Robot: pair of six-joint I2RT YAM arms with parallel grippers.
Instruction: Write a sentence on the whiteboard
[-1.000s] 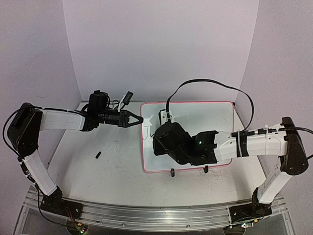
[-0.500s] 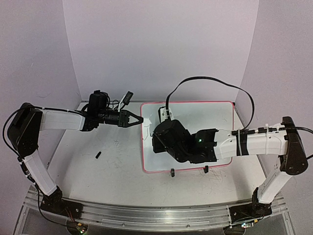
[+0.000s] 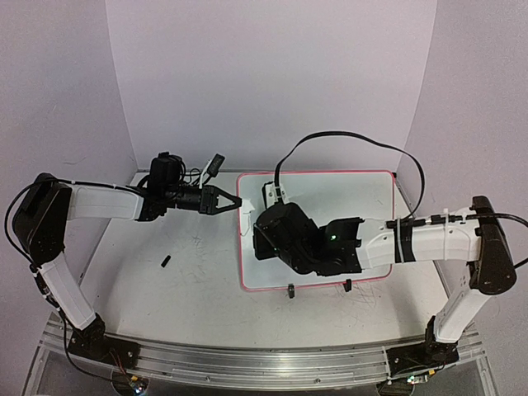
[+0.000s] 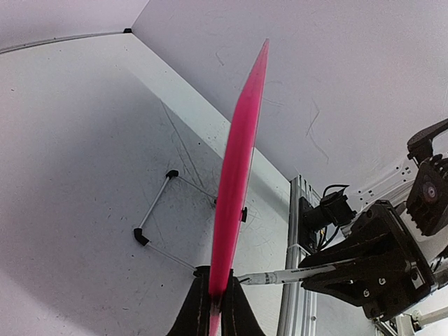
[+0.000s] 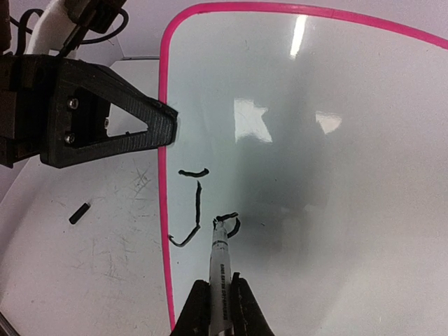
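Observation:
The whiteboard [image 3: 346,202], white with a pink border, is propped up on a wire stand on the table; it also shows in the right wrist view [image 5: 336,175] and edge-on in the left wrist view [image 4: 241,147]. My left gripper [image 3: 234,200] is shut on its left edge, jaws pinching the pink rim [image 4: 217,297]. My right gripper [image 5: 218,301] is shut on a white marker [image 5: 220,262], which also shows in the left wrist view [image 4: 287,276]. The marker tip touches the board beside black strokes [image 5: 196,203] near the left edge.
A small black cap [image 3: 166,262] lies on the scribbled grey tabletop, also in the right wrist view [image 5: 79,213]. Two black clips [image 3: 290,289] sit on the board's near edge. Walls enclose the table on three sides. An aluminium rail [image 3: 247,363] runs along the front.

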